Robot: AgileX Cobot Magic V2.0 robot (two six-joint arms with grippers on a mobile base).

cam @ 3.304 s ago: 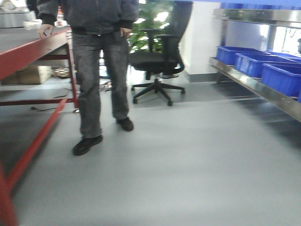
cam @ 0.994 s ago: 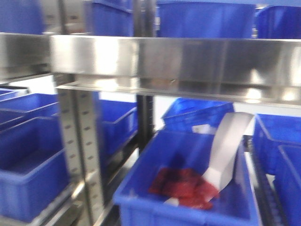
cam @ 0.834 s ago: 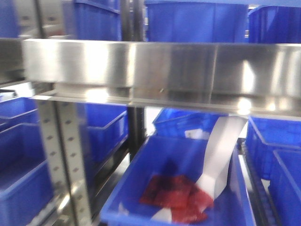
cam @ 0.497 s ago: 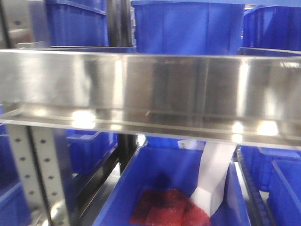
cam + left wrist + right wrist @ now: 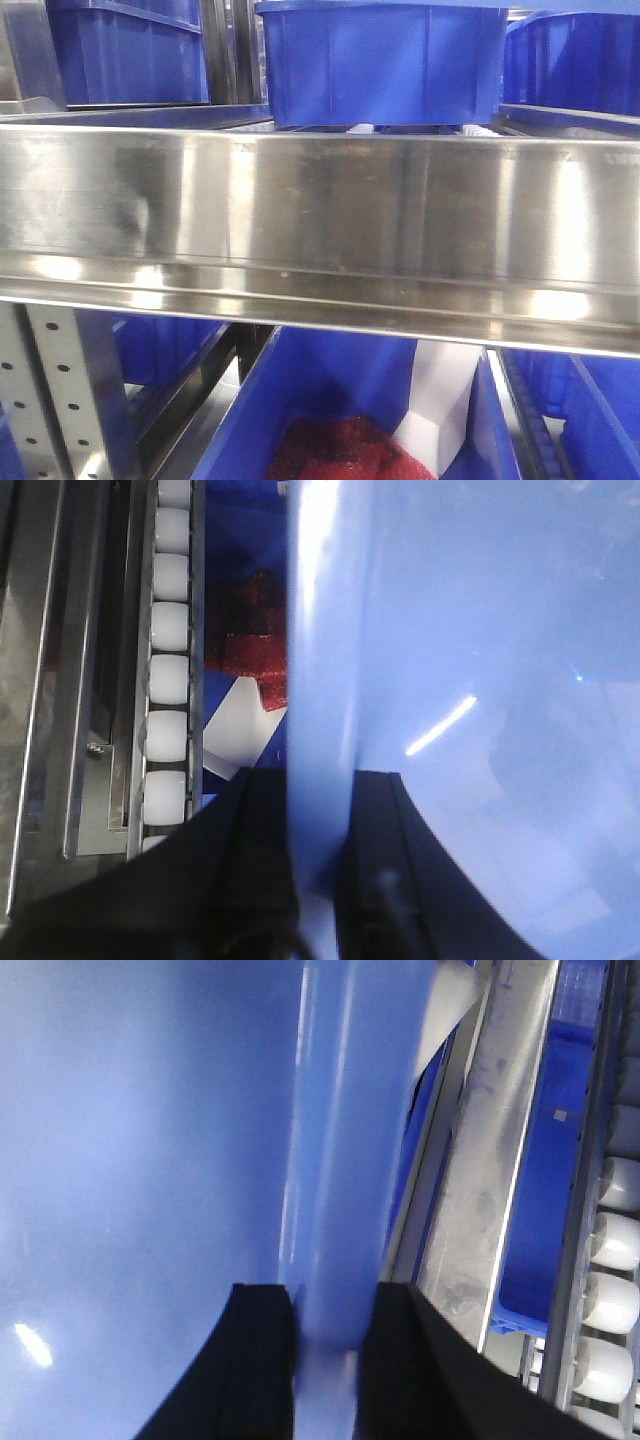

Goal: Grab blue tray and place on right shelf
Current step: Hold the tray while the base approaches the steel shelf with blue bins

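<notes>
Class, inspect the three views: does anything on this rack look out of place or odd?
One thing: in the dark-blue bin below the steel front beam, a white sheet stands on end, rising behind the beam, beside red mesh-like material.

Right shelf (image 5: 320,230) front beam: runs off both side edges. Above the beam: dark-blue bin (image 5: 380,60), top cropped. Below the beam: lower bin (image 5: 330,385) and white strip (image 5: 437,395), upper parts hidden behind it; red mesh (image 5: 330,452), cut by the bottom edge. Beside the beam, wrist views: blue tray (image 5: 480,680), blurred, cropped.
</notes>
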